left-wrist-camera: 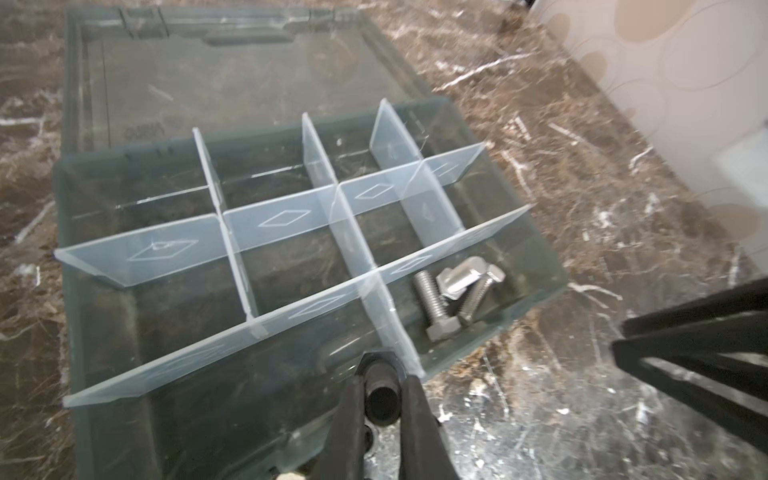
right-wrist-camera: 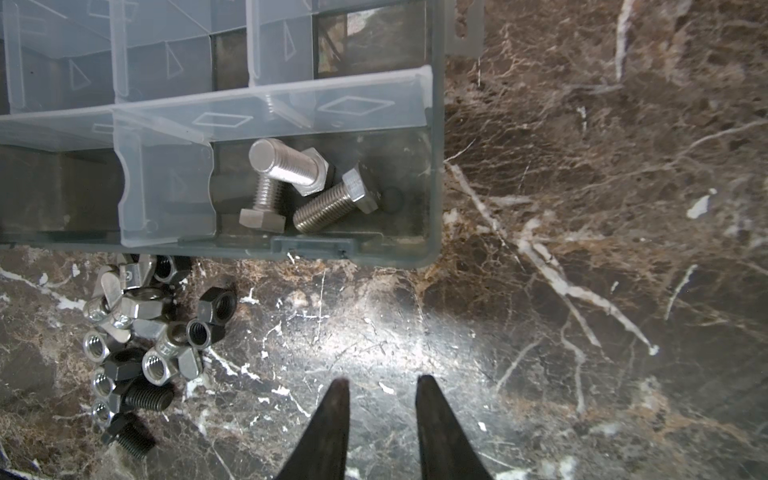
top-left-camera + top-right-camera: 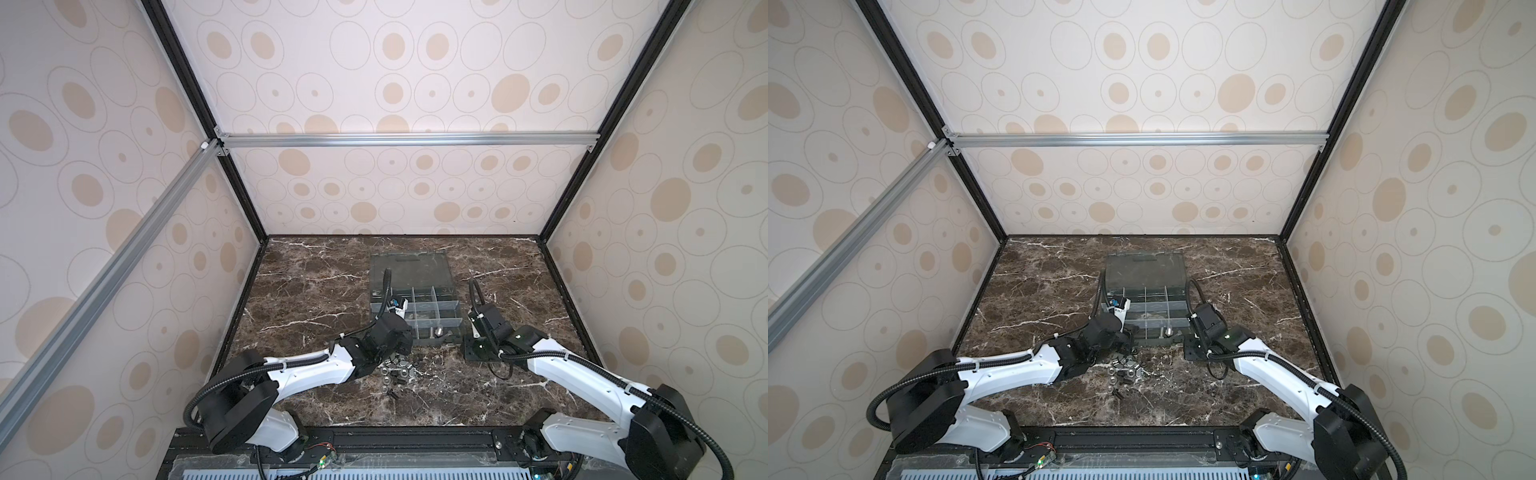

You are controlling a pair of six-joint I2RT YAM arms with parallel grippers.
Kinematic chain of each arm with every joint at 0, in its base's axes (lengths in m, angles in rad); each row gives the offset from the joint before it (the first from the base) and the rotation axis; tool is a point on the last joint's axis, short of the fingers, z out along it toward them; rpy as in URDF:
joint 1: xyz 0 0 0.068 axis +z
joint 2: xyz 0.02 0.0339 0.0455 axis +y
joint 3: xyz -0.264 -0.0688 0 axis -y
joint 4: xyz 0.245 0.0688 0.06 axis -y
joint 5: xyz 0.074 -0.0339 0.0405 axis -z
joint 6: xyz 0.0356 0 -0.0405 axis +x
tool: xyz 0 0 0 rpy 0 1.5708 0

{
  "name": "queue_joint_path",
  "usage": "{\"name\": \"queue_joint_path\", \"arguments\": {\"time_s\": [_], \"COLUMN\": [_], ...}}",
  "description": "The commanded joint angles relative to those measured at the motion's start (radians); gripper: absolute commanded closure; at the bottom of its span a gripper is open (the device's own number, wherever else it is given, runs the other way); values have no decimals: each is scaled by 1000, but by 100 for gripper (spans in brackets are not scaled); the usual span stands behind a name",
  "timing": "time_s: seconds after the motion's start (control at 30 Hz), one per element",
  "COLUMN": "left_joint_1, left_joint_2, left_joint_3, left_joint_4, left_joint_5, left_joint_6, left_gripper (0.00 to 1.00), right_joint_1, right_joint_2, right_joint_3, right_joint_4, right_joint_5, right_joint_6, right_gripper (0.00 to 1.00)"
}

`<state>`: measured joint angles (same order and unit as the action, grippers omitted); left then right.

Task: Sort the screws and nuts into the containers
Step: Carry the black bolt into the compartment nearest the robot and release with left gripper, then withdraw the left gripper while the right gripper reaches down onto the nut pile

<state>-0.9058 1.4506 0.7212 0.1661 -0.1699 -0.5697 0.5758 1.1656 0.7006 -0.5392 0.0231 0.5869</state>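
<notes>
Wrist views alone tell: left pincer (image 1: 382,368) clamps a dark fastener (image 1: 380,405); right pincer (image 2: 382,380) parted — empty.

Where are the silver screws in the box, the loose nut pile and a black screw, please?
Silver screws (image 2: 326,206): right wrist view, one's threaded shaft.
Nut pile (image 2: 145,305): right wrist view, a central hex nut.
Black screw (image 2: 147,395): right wrist view, its threaded shaft.

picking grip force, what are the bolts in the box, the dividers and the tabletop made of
Silver bolts: bare metal, likely steel, bright glints on threads.
Dividers: translucent frosted plastic, the floor shows through.
Tabletop: glossy brown marble look, white veins; maybe a print.
</notes>
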Motion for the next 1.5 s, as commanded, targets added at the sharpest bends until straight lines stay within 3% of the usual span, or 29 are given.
{"name": "queue_joint_path", "arguments": {"time_s": [0.0,0.13,0.33,0.43,1.1,1.47], "left_joint_1": [30,52,64,65,68,68], "left_joint_2": [29,53,54,42,-151,-312], "left_joint_3": [23,22,23,19,-125,-255], "left_joint_4": [48,69,63,55,6,-33], "left_joint_5": [50,81,70,62,-17,-60], "left_joint_6": [15,8,-7,-18,-123,-229], "left_gripper": [88,83,48,39,34,33], "right_joint_1": [-3,-3,-2,-2,20,166], "right_joint_2": [-12,-13,-4,11,71,168], "right_joint_3": [-11,-11,0,7,56,95], "right_joint_4": [-31,-37,-39,-40,-12,49], "right_joint_5": [17,20,20,11,-39,-58], "right_joint_6": [16,19,21,15,-31,-74], "right_gripper": [69,69,69,68,68,69]}}
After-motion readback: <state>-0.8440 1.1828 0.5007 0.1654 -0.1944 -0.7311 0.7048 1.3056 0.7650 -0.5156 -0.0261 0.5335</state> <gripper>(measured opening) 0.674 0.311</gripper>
